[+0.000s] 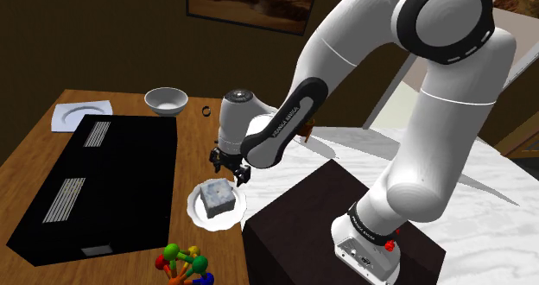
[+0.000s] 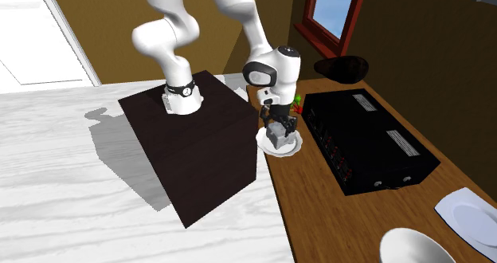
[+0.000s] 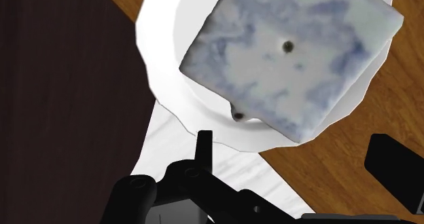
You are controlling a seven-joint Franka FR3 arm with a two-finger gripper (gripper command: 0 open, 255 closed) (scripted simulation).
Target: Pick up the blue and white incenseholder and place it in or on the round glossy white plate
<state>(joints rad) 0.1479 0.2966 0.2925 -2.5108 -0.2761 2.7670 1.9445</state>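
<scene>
incenseholder [image 3: 292, 60], a blue-and-white mottled block, lies flat on the white plate [image 3: 160, 49] on the bench [image 3: 340, 155], just beyond your jaws, which stand spread and touch nothing. placing looks done; you likely need only lift straight clear.

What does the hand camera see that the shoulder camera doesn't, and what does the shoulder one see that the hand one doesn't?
Wrist view's extra: a tiny dark hole in the top of the blue and white incense holder. Shoulder view's extras: a white bowl, a big black box, a colourful toy and the whole white arm. Shared: the incense holder lying on the round white plate, the open gripper above it, and the wooden table.
</scene>
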